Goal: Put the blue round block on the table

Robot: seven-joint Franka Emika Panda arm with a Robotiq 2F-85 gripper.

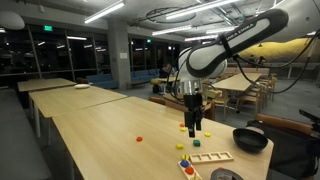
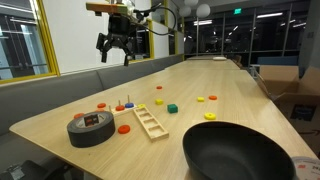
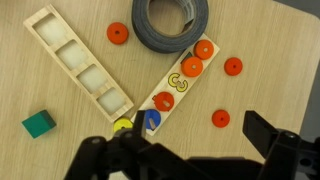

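One claw [image 2: 116,52] is held pointing down, spread apart, high above the blue round block [image 3: 153,120] near a counter [image 2: 240,90] corner, with open room beyond.

I see the desk [image 3: 275,35] as smooth light wood with a faint grain and a soft satin sheen. The slotted tray [image 3: 78,65] is paler, raw-looking wood, quite matt. The tape roll [image 3: 150,40] near the desk's corner is dull dark grey with no shine. The blue round block [image 3: 153,120] and the red discs [image 3: 117,33] look smooth and evenly coloured; wood or plastic, I cannot tell. The black bowl [image 2: 240,150] at the desk's edge is smooth with a dim gleam. My pincer [image 1: 194,125] looks matt black.
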